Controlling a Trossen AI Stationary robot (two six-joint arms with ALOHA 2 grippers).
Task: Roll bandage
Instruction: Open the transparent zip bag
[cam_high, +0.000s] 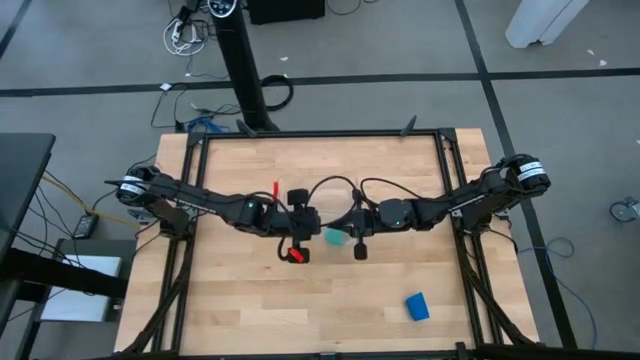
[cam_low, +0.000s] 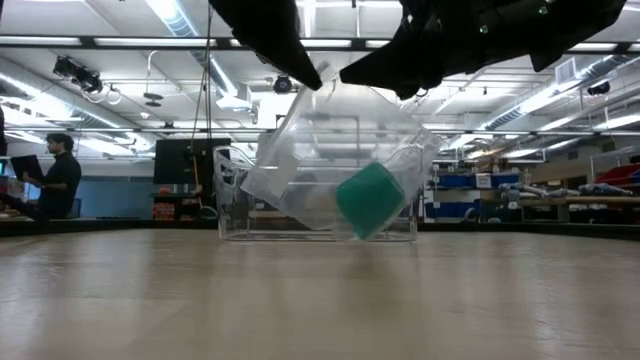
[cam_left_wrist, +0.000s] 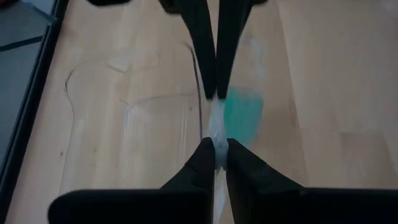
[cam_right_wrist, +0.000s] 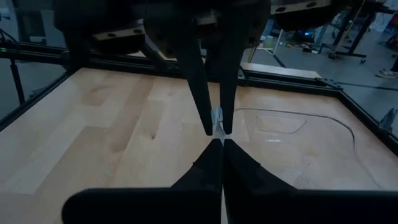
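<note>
The bandage (cam_high: 416, 307) lies as a small bright blue roll on the table's near right, apart from both arms. In the middle, a clear plastic bag (cam_low: 330, 150) hangs tilted with a teal-green block (cam_low: 370, 200) inside it. My left gripper (cam_left_wrist: 216, 146) and my right gripper (cam_right_wrist: 219, 142) meet tip to tip above it, both shut on its thin clear edge. Whether the bag's lower part touches the table, I cannot tell. My left gripper pinches the bag's thin clear top edge (cam_left_wrist: 216, 132) between its two fingertips. It comes from the table's left, slanting downward. The bag hangs tilted below the fingers. My right gripper pinches the same clear edge (cam_right_wrist: 217, 124) between its fingertips, right opposite the left fingertips. It comes from the table's right, nearly level.
A black frame rail (cam_high: 320, 135) runs round the wooden table top. Bare wood (cam_high: 250, 300) lies at the near left and along the far side. In the room behind, a person (cam_low: 55, 175) stands far off.
</note>
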